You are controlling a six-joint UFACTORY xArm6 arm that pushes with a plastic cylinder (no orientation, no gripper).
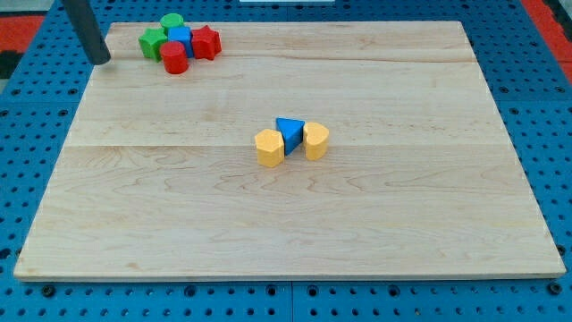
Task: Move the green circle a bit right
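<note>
The green circle (172,21) sits at the top of a tight cluster near the board's top left corner. Near it are a green star-like block (153,42), a blue block (181,38), a red star (206,42) and a red cylinder (174,58). My tip (102,61) is at the board's top left edge, to the left of the cluster and apart from it, about a block's width from the green star-like block.
Near the board's middle a yellow hexagon (269,148), a blue triangle (290,132) and a yellow heart-like block (315,140) stand in a touching row. The wooden board (286,224) lies on a blue pegboard table (18,179).
</note>
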